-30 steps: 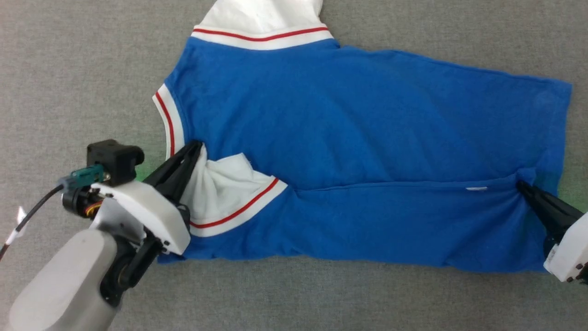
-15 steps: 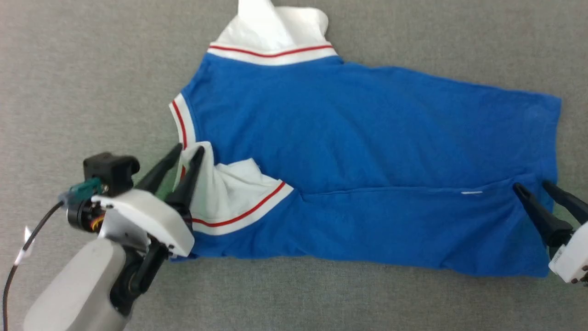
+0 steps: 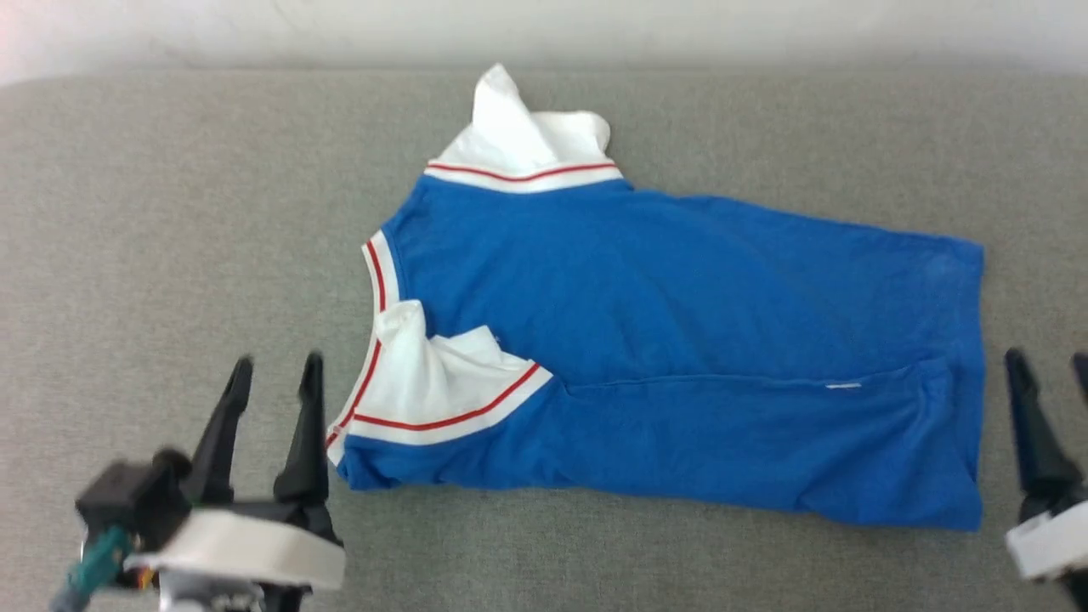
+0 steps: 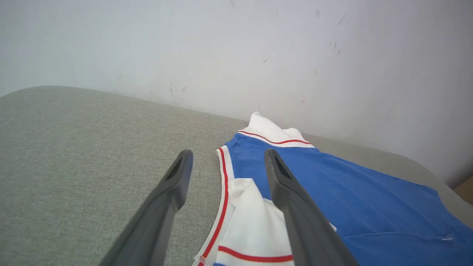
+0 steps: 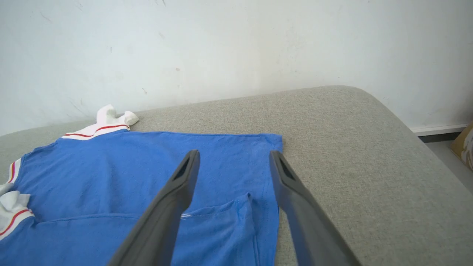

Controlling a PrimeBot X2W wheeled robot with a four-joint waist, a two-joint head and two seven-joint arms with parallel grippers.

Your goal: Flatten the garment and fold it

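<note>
Head view shows you the royal-blue T-shirt (image 3: 680, 323) lying sideways on the grey upholstered cushion (image 3: 170, 212), with its near long edge folded up over the body. One white sleeve (image 3: 425, 382) lies crumpled on the blue at the shirt's collar end. The other sleeve (image 3: 518, 136) pokes out past the shirt's far edge. Your left fingers (image 3: 225, 429) stand just beside the collar end, spread apart and grasping nothing. Your right fingers (image 3: 1033, 442) stand just beside the hem, also spread and empty.
</note>
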